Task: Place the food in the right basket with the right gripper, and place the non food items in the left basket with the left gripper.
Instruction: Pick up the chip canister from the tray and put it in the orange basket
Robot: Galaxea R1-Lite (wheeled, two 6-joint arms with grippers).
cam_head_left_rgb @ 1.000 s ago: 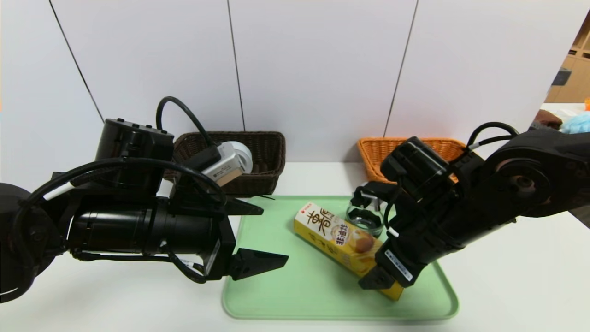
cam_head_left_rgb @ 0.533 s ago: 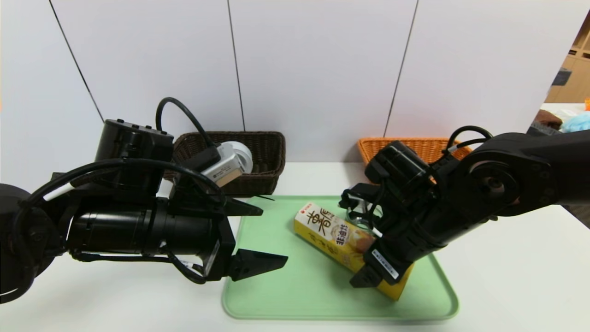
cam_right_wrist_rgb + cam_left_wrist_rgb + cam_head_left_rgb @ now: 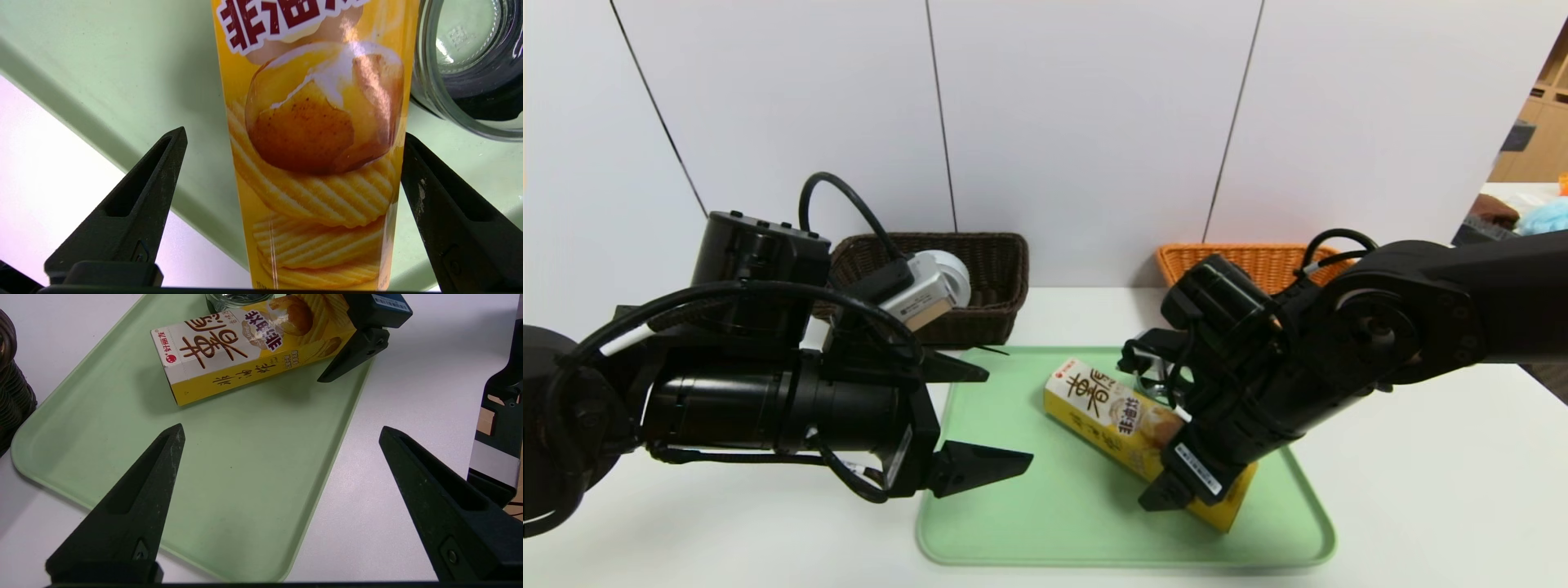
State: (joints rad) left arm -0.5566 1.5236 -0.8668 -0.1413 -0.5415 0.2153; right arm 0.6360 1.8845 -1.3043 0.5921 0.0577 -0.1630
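Progress check: roughly one item of three sorted, by my read. White plastic tape roll (image 3: 949, 273) already sits in the deep dark brown woven wicker basket (image 3: 1001, 282) at back left, partly hidden behind the left arm's camera. Shallow orange-tan woven wicker basket (image 3: 1270, 260) at back right shows nothing inside, though the right arm covers much of it

Still to go:
- long yellow snack box with white end and brown Chinese characters (image 3: 1104, 408), lying flat and diagonal on the pale green plastic tray (image 3: 1013, 531), white end toward the baskets
- small round clear glass dish (image 3: 470, 73), on the tray just beside the box's far side; in the head view mostly hidden behind the right arm

Right gripper (image 3: 294, 171) points steeply down over the chip-picture end of the box, jaws fully spread and straddling it, one finger on each long side, one close to the box edge, the other with a clear gap. Nothing gripped yet, box still resting on the tray. Looks like pre-grasp: close, lift, carry to the orange basket

Left gripper (image 3: 282, 433) hovers over the near-left part of the tray, jaws wide apart, empty, well apart from the box. Dish is its remaining job

Risk: dish sits close to the right finger, closing could nudge it
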